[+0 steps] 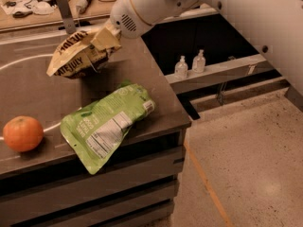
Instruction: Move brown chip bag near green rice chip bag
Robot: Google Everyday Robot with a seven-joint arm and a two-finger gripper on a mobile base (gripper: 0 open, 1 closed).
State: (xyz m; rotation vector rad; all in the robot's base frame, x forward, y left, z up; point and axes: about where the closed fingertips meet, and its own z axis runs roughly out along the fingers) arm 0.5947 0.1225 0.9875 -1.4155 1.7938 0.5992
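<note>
The brown chip bag [75, 56], tan-yellow on top with a dark underside, hangs tilted in the air above the dark counter [28, 93]. My gripper [105, 40] is shut on the bag's right end. The white arm reaches in from the upper right. The green rice chip bag [108, 123] lies flat on the counter just below and to the right of the brown bag, its white label panel facing up and its lower corner over the counter's front edge.
An orange [22, 133] sits at the counter's front left. A metal post [64, 9] and cables lie on the back bench. Two small bottles [189, 64] stand on a shelf to the right. The counter's right edge drops to the floor.
</note>
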